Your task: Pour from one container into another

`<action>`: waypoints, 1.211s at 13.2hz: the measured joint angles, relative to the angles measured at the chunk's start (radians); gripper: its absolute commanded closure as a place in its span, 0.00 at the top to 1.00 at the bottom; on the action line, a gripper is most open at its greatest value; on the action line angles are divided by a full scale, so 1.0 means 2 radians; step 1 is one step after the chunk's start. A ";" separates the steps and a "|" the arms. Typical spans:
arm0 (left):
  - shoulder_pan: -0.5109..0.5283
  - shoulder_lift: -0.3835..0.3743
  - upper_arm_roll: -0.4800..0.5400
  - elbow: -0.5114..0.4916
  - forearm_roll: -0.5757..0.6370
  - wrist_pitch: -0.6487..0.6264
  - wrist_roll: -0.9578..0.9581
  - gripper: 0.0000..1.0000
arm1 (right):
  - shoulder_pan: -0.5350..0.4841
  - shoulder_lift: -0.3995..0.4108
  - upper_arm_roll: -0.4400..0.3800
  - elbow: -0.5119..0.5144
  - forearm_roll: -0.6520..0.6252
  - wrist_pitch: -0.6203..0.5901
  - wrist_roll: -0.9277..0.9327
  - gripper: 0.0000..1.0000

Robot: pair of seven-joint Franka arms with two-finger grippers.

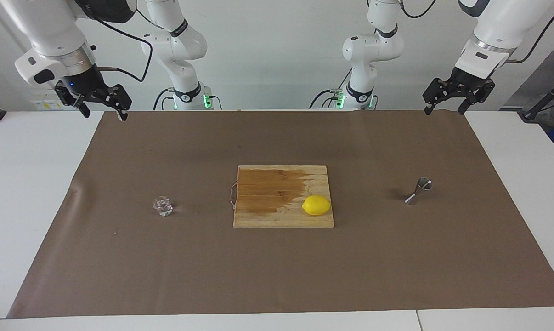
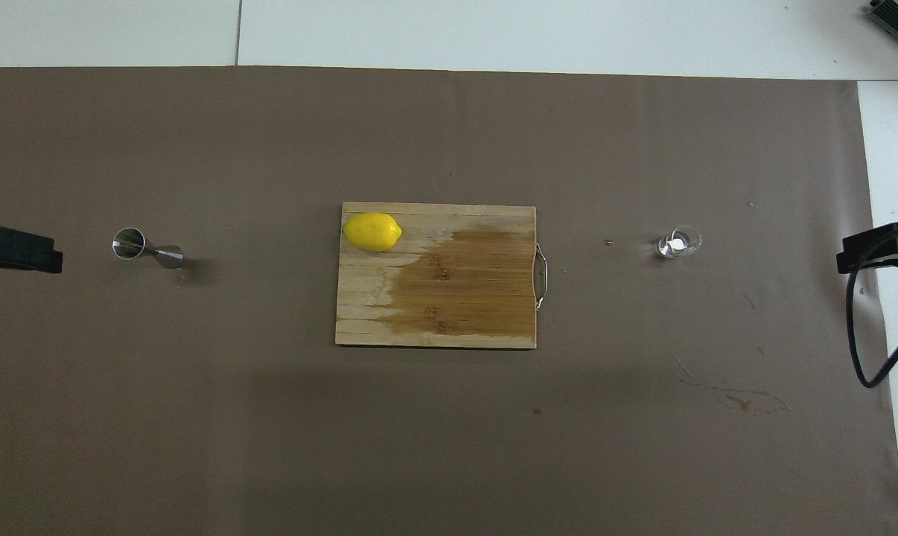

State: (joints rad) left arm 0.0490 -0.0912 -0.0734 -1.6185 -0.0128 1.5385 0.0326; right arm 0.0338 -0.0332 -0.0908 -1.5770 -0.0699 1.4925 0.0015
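The tiny clear glass cup (image 1: 163, 206) (image 2: 678, 242) stands upright on the brown paper toward the right arm's end of the table. The steel hourglass jigger (image 1: 418, 191) (image 2: 147, 249) stands toward the left arm's end. My right gripper (image 1: 102, 112) hangs open in the air over the paper's short edge at its own end of the table, well apart from the cup. My left gripper (image 1: 444, 110) hangs open over the paper near the short edge at its own end, well apart from the jigger. Neither holds anything. The overhead view shows only a dark part of each gripper at its side edges.
A wooden cutting board (image 1: 277, 216) (image 2: 456, 320) with a dark wet patch lies mid-table between cup and jigger. A yellow lemon (image 1: 316, 205) (image 2: 372, 231) rests on it. Brown paper (image 1: 277, 276) covers the white table. A black cable (image 2: 858, 350) hangs from the right arm.
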 measured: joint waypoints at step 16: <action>0.085 0.050 0.008 0.066 -0.118 -0.154 -0.068 1.00 | 0.000 0.000 0.002 0.000 0.000 0.000 -0.005 1.00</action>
State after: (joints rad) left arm 0.2186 0.0098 -0.0567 -1.4868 -0.2493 1.2312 -0.1040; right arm 0.0341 -0.0330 -0.0878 -1.5770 -0.0700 1.4930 -0.0094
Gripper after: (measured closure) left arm 0.000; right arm 0.000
